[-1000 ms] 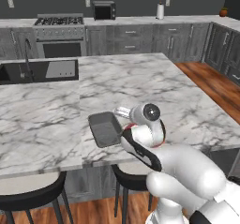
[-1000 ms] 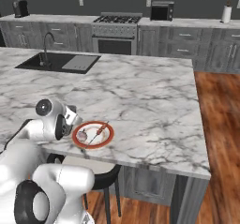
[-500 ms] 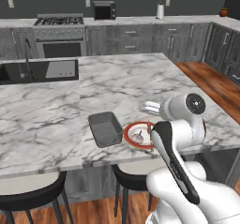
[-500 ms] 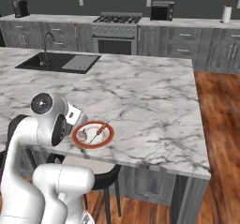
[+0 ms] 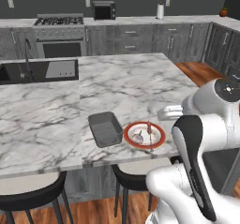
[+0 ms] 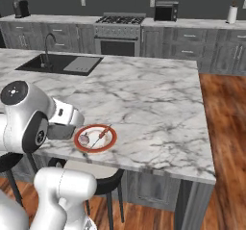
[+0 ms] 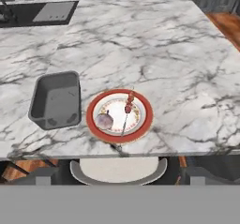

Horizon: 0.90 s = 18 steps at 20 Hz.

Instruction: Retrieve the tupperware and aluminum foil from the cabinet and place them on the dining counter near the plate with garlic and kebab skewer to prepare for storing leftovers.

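Note:
The grey tupperware stands on the white marble dining counter, just left of the red-rimmed plate and apart from it. On the plate lie the pale garlic and the kebab skewer. In the left base view the tupperware and plate sit near the counter's front edge. My gripper hovers by that edge, right of the plate, open with nothing between its fingers. My arm partly covers the tupperware in the right base view. The aluminum foil and the cabinet are out of view.
Stools stand under the counter's near edge. A black sink is set in the counter's far left. Behind are a stove, a microwave and a white paper-towel roll. Wood floor lies right of the counter.
My arm has drawn back from over the tupperware and swung right, off toward the counter's front edge. The tupperware stays on the counter beside the plate, now uncovered.

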Motion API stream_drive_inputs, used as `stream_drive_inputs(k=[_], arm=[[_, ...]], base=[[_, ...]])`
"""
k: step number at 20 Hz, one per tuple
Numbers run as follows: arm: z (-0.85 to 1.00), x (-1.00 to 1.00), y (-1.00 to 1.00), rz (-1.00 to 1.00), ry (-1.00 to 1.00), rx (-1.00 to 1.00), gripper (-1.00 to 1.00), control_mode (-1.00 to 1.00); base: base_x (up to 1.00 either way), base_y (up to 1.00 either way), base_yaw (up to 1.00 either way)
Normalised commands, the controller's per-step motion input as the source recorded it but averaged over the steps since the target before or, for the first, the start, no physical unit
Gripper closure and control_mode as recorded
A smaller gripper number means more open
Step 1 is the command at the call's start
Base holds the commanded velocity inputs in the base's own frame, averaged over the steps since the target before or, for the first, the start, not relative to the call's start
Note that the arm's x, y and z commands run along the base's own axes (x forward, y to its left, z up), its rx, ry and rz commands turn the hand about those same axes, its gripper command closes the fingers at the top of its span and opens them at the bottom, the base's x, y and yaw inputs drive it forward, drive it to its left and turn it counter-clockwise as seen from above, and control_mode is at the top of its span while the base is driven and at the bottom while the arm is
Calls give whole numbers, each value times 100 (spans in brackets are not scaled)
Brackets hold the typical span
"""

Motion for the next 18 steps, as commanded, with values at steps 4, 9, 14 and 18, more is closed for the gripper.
stream_drive_inputs(k=[4, 9, 14, 18], arm=[[21, -41, 2, 18, 0, -5, -100, -100], [13, -12, 0, 5, 2, 0, -100, 100], [0, 0, 0, 0, 0, 0, -100, 100], [0, 0, 0, 0, 0, 0, -100, 100]], base=[[0, 0, 0], [-17, -17, -1], [-48, -96, -41], [1, -91, -71]])
